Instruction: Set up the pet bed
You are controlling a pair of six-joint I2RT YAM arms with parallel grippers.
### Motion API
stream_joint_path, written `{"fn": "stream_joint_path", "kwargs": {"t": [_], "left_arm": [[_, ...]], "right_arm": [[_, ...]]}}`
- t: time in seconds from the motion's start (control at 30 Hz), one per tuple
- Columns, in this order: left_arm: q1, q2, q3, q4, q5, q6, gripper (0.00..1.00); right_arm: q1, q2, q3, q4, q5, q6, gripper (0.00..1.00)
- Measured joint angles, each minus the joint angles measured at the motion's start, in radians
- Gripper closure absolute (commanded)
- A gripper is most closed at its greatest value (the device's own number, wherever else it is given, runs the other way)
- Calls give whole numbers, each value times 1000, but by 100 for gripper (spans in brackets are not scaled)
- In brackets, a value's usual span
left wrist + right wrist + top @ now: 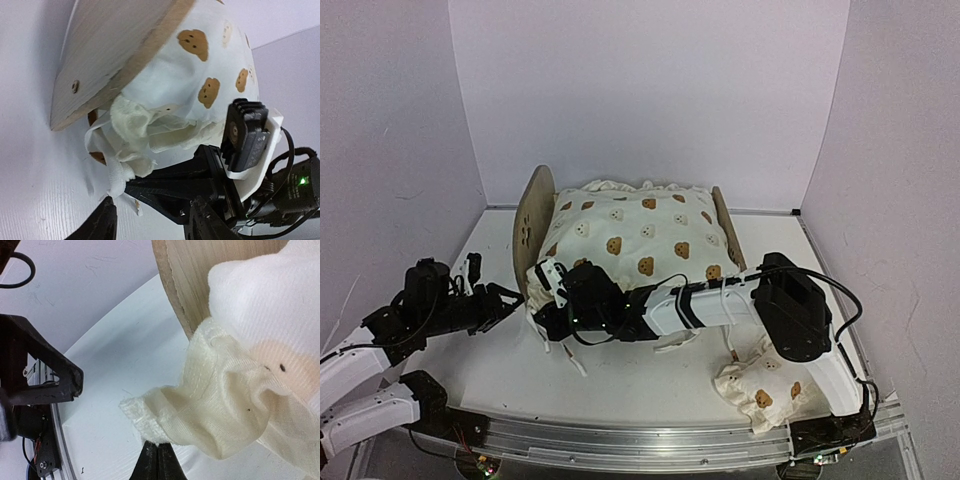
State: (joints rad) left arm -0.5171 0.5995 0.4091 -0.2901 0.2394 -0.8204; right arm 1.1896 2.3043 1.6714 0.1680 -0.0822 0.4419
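Bed (pixel 533 215) wants its cushion (pixel 640 235) square: right gripper (pixel 158 450), nipping the ruffle (pixel 200 410), should pull gently bedward; left gripper (pixel 152 217) parted, empty.

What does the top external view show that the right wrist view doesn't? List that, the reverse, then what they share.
Only top external: the small pillow by the right arm's base and the footboard. Only right wrist: the right gripper close up, jaws shut on the frill of the cushion. Both: the cushion, the pet bed's headboard and the left gripper.
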Motion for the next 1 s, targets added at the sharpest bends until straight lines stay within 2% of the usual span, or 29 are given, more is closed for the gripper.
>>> {"fn": "stream_joint_path", "kwargs": {"t": [0.07,0.1,0.27,0.53,0.87,1.0], "left_arm": [[0,-20,-18,-6,-13,-38,68],[2,-30,-39,3,-12,-55,69],[15,-3,-141,89,17,-124,66],[28,155,-144,208,29,-149,62],[29,83,-144,221,11,-156,60],[29,74,-144,223,1,-157,67]], "right_arm": [[0,0,1,0,-6,1,97],[0,1,2,0,-10,1,97],[0,2,2,1,-29,4,97],[0,3,2,2,-60,5,97],[0,9,3,18,-84,14,98],[0,19,3,24,-89,17,98]]}}
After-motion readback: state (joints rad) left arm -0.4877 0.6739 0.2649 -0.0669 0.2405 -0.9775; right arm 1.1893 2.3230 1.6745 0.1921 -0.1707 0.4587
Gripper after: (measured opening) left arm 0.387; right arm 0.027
